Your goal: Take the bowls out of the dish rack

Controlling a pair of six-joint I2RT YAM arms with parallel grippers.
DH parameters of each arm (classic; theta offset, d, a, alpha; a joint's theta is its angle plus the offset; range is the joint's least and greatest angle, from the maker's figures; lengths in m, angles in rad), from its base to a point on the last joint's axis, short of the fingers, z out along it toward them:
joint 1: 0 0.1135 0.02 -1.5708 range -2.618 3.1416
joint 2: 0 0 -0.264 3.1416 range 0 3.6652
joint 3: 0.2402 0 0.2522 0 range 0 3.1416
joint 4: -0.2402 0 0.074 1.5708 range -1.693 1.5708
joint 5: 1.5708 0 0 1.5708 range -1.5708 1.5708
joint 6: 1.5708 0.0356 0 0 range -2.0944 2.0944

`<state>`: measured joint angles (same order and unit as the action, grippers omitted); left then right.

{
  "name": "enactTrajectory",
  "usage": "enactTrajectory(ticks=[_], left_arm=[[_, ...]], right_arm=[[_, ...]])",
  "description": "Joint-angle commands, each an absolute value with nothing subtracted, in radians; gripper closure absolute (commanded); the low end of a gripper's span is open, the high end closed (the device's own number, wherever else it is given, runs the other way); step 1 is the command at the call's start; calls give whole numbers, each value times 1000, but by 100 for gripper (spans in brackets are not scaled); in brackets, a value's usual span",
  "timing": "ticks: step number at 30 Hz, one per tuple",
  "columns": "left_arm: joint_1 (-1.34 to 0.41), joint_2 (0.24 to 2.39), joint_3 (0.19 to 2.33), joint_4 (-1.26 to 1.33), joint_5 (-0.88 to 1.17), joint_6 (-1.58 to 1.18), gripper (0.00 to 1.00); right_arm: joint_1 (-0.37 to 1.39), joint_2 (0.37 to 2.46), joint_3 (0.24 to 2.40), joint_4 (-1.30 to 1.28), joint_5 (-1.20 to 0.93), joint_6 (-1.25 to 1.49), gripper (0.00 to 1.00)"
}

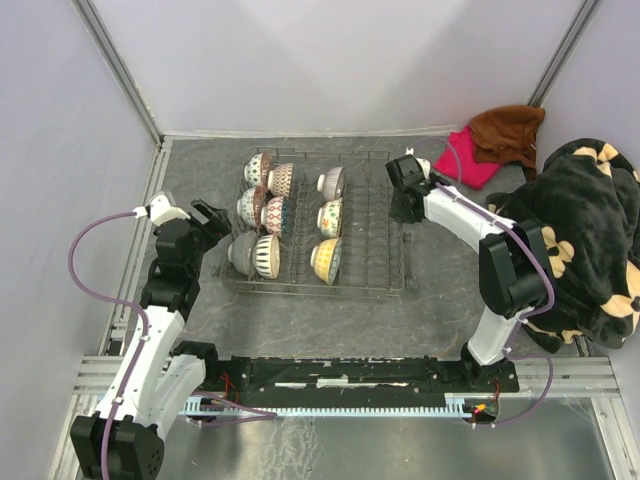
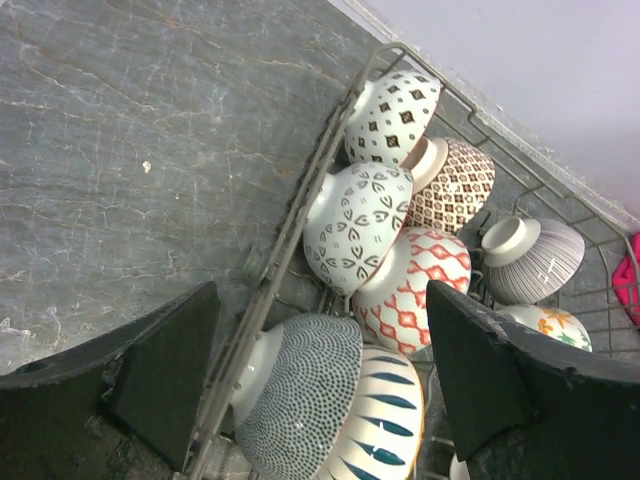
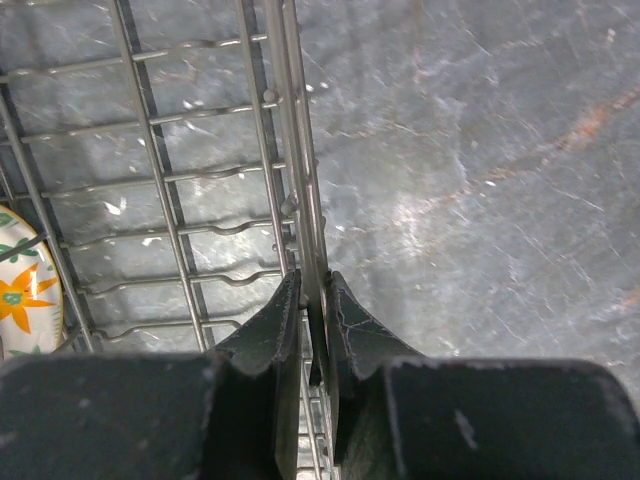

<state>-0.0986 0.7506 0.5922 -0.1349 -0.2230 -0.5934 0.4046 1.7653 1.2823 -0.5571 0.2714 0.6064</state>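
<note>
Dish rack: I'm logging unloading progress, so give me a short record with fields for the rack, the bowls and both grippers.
rack: flat, right part bare
bowls: nine, all in the rack; three pairs on the left, a column of three beside them
left gripper: open, at the rack's left side by the nearest pair, holding nothing
right gripper: shut on the rack's right rim wire
unloaded: none yet

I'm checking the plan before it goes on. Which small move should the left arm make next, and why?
Probably ease the left claw forward over the rim of the rack and around the dotted grey bowl. The claw is open and empty, that bowl lies nearest, straight ahead of it, and the right claw is shut on the rack's side wire, seemingly moving it.
</note>
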Motion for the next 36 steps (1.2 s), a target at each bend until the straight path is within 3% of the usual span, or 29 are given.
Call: enactTrajectory(ticks=[1,36], left_arm=[[-101,739,629,-149,-248,-586,10],[-101,736,652,-167,-278,-572,10]], right_arm=[[468,1861,1383,-374,185,784,99],[487,2021,1587,-393,158,700,99]])
